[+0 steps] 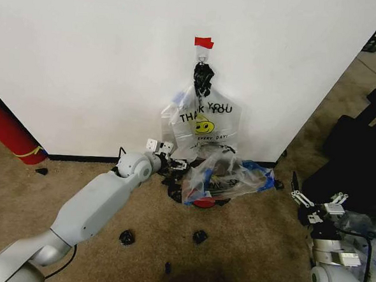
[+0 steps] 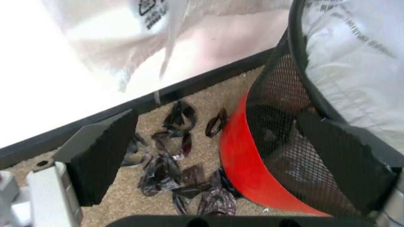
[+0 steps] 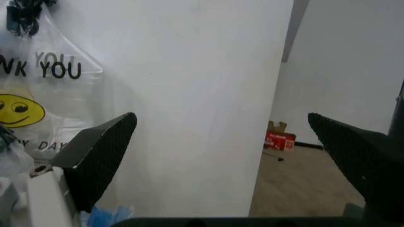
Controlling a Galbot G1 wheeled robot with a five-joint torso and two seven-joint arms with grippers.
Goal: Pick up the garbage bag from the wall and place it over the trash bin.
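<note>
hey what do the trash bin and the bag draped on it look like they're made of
The trash bin looks like black wire mesh, probably painted metal: you can see through its fine grid, and a smooth glossy red band wraps its lower part. The garbage bag over it looks like thin see-through plastic film, crinkled and shiny, with blue printed patches. The left gripper, open, sits beside the bin.

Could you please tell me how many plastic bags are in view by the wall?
2: the THANK YOU bag hangs on the wall; the garbage bag lies over the trash bin below it.
</note>
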